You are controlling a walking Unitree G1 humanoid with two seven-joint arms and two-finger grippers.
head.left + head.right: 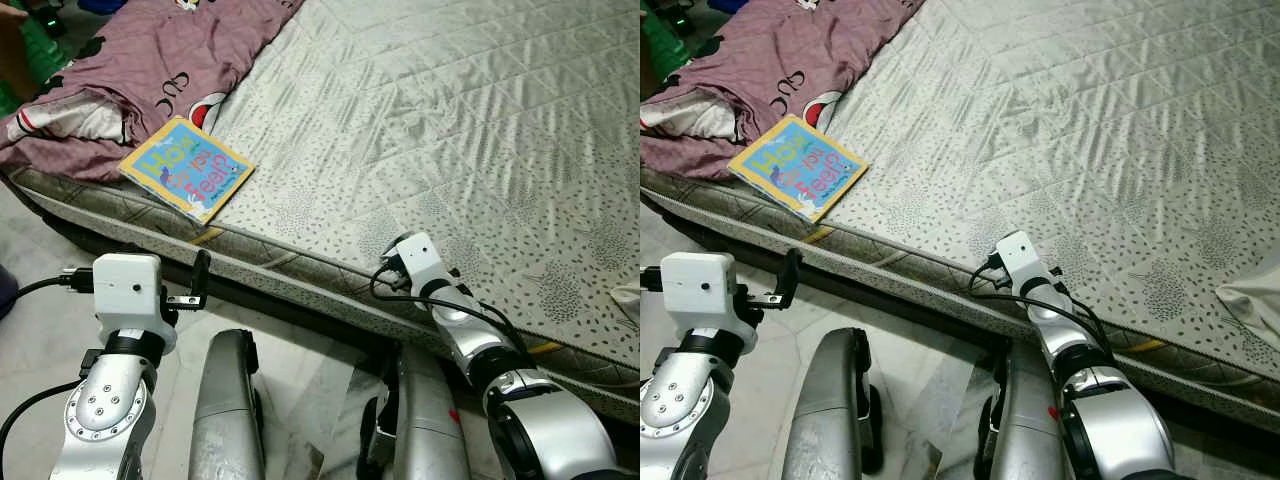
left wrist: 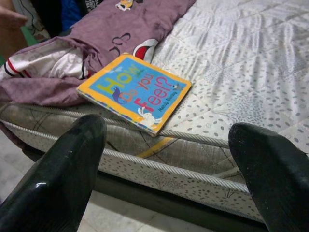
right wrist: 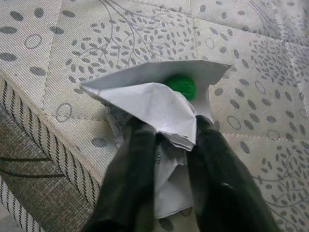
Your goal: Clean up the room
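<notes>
My right gripper [image 3: 166, 145] has its two black fingers pinched onto a crumpled white paper [image 3: 154, 104], and something small and green [image 3: 181, 86] peeks from its folds. I hold the paper just above the patterned mattress [image 1: 480, 130], close to its near edge; from my head the right wrist [image 1: 420, 262] sits over that edge. My left gripper [image 2: 169, 174] hangs spread wide with nothing between its fingers, low in front of the mattress side and above the pale floor [image 1: 30, 250]. Straight ahead of those fingers lies a picture book [image 2: 135, 92] with a blue cover and yellow border, flat on the mattress with one corner at the edge. Just beyond it, touching the book's far side, lies a bunched purple blanket [image 1: 170, 50]
</notes>
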